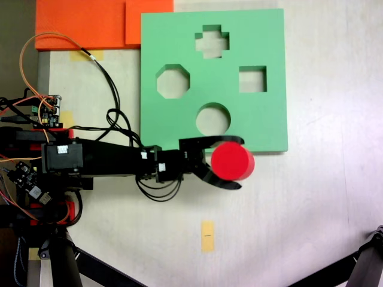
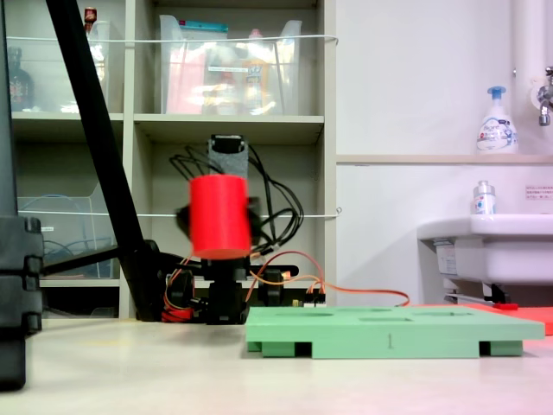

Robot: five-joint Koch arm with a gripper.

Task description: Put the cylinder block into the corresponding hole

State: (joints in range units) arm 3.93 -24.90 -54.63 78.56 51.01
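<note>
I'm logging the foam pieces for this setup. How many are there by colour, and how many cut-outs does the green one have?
Red foam: 1, the cylinder block, held in the end effector
Green foam: 1, the board
Orange foam: 2, overlapping sheets
Total foam pieces: 4
Board cut-outs: 4: cross, octagon, square, circular hole

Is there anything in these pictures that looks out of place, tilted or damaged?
Nothing stands out. The gripper holds the cylinder block upright, well above the table in a fixed view. The green board lies flat, its cut-outs empty, the circular hole included. Loose cables by the arm's base look tangled but ordinary.
</note>
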